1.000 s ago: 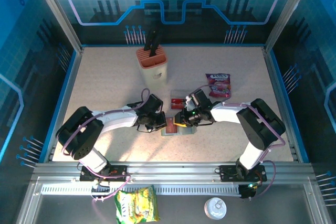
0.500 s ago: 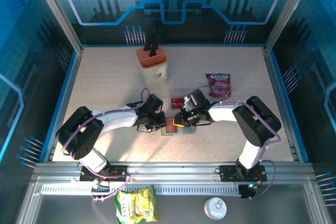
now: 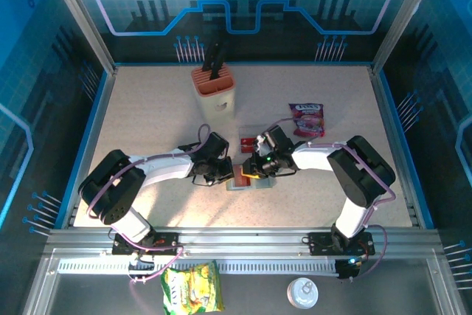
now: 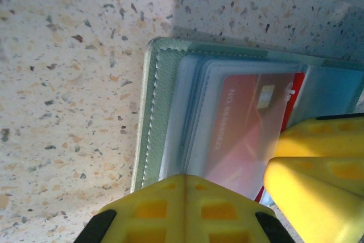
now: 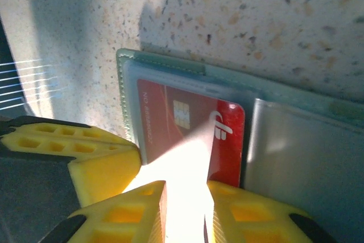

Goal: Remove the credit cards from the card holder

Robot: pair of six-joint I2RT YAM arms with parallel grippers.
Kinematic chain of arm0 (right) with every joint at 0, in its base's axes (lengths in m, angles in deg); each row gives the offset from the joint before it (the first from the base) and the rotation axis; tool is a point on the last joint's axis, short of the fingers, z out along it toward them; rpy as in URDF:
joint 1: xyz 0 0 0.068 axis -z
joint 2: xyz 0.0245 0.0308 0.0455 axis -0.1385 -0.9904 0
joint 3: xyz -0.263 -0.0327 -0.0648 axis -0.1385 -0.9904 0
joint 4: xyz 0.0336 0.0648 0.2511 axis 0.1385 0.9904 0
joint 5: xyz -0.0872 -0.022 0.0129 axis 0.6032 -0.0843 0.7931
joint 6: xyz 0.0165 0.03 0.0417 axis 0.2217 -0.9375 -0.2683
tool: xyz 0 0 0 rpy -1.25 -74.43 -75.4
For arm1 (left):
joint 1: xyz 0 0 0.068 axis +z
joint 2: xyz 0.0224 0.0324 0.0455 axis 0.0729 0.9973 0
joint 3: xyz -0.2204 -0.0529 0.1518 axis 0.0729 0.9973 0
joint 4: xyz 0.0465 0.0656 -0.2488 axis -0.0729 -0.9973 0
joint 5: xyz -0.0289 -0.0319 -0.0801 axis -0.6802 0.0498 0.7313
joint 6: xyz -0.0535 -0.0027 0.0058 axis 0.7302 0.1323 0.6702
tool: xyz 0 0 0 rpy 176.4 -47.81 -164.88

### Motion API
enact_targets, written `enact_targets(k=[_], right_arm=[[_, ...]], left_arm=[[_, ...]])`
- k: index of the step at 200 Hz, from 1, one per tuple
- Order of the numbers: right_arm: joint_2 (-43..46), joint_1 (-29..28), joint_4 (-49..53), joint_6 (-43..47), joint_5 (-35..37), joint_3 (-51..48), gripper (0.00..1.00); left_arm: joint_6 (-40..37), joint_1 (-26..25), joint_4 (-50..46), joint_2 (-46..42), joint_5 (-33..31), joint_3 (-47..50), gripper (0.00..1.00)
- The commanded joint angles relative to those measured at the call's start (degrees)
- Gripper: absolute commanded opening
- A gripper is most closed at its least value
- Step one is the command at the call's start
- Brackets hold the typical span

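Seeing L gripper (image 4: 185, 197) fully shut, pads together, empty, tips over the near edge of the card holder (image 4: 154, 118). Holder lies open on the table (image 4: 68, 83), just ahead of both sets of tips. R gripper (image 5: 185, 197) jaws are a narrow slit apart. Red card (image 5: 170, 123), partly out of its clear sleeve, runs toward that slit. Glare there, so can't tell if I've got hold of it.

Speckled table (image 3: 147, 116): card holder (image 3: 254, 186), purple packet (image 3: 307, 119), orange-topped block (image 3: 215, 90).
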Motion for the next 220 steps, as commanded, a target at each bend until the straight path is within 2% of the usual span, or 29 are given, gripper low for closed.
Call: enact_targets(k=[1, 84, 121, 181, 220], right_arm=[[1.2, -0.7, 7.3, 3.2, 4.7, 1.5, 0.25], [2.6, -0.7, 10.5, 3.9, 4.9, 2.7, 0.25], [3.8, -0.7, 9.7, 4.4, 5.4, 2.3, 0.25], [3.6, -0.4, 6.2, 3.7, 2.3, 1.8, 0.26], [5.9, -0.1, 7.7, 3.6, 4.0, 1.0, 0.26]], left_arm=[[-0.9, 0.4, -1.8, 0.7, -1.0, 0.6, 0.0], [-1.4, 0.4, -3.2, -0.1, -1.2, -0.8, 0.0], [-1.7, 0.3, -4.0, -1.2, -0.8, -2.5, 0.0], [-1.5, -0.1, -3.6, -2.9, 0.9, -4.0, 0.0], [-1.8, -0.9, -3.0, -1.0, 2.1, -5.2, 0.0]])
